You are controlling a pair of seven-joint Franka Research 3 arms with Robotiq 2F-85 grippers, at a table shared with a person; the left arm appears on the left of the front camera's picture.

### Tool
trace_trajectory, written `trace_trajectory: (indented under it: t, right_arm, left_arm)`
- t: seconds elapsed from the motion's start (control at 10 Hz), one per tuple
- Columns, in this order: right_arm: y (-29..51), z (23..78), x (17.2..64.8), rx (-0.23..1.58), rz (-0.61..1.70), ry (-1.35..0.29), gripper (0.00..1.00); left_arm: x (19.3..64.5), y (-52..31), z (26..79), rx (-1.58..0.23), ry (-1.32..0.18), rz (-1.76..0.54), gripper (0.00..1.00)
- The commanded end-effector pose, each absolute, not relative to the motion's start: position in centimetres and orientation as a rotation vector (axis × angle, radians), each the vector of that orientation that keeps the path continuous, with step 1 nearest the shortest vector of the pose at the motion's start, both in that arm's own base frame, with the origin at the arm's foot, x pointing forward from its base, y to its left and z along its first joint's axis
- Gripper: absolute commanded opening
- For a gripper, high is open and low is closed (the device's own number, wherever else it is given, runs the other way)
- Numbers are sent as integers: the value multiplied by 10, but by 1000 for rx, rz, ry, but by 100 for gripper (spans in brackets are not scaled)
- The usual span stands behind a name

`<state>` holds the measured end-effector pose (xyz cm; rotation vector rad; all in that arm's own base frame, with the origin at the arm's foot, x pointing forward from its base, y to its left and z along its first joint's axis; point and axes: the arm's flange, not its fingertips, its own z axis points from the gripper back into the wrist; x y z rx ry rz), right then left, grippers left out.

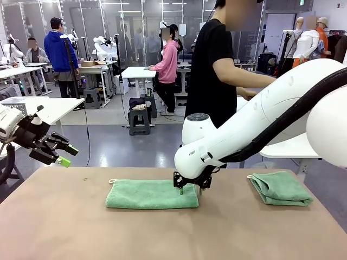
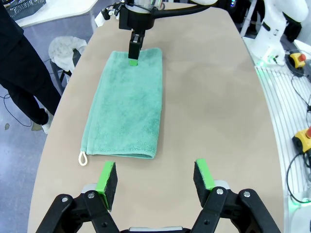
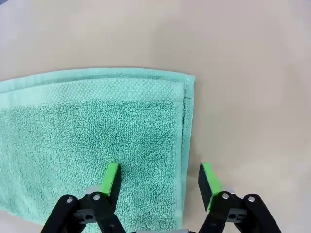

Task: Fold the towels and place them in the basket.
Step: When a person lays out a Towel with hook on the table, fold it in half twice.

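— So where do the towels sit?

— One mint-green towel [image 1: 152,194] lies folded lengthwise in the middle of the tabletop [image 1: 65,227], flat, with a small white loop [image 1: 112,181] sticking out at its far left corner. A second towel [image 1: 281,188] lies folded into a smaller bundle well apart from it, toward the right edge.

— And the right arm?

— It reaches across from the right and comes down on the right end of the middle towel. Its gripper [image 1: 191,188] points straight down there. In the right wrist view the fingers [image 3: 112,177] stand spread: one green pad is over the terry surface, the other over bare tabletop just past the towel's folded edge, so that edge lies between them. Whether the pads actually touch the cloth I can't quite tell; nothing is pinched.

— The left one?

— The left gripper [image 1: 61,153] hangs in the air above the tabletop's left side, tilted toward the towel. From the left wrist camera its fingers [image 2: 107,183] are spread wide with nothing between them, and the loop end of the towel [image 2: 127,109] lies just beyond them.

— Anyone at the far side?

— A person in a black shirt [image 1: 212,70] stands behind the tabletop, one forearm stretched out to the right.
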<state>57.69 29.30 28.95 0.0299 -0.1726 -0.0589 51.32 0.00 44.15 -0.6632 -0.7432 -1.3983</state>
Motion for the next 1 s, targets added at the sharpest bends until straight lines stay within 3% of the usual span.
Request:
trace_trajectory:
  t: [0.0,0.1,0.2,0.3,0.4,0.5,0.6,0.7,0.8,0.9]
  right_arm:
    - [297,288,582,38,-67,-193,80]
    - [297,288,582,38,-62,-184,80]
    - [298,288,583,36,-58,-178,61]
    - [299,287,584,39,-54,-175,61]
    - [300,286,585,42,-50,-167,41]
    - [301,284,585,38,-47,-163,59]
    - [302,283,585,36,-46,-160,22]
    - [302,282,584,30,-45,-158,39]
    - [302,281,584,24,-43,-156,2]
    - [303,280,583,21,-43,-155,19]
  left_arm:
    - [513,1,442,-660,-741,-1402,80]
    - [513,1,442,-660,-741,-1402,80]
    - [513,1,442,-660,-741,-1402,80]
    - [513,1,442,-660,-741,-1402,80]
    - [513,1,442,-660,-741,-1402,80]
    - [513,1,442,-660,-741,-1402,80]
    - [513,1,442,-660,-741,-1402,80]
    - [513,1,442,-660,-741,-1402,80]
    - [513,1,442,-660,-741,-1402,80]
    - [513,1,442,-660,-741,-1402,80]
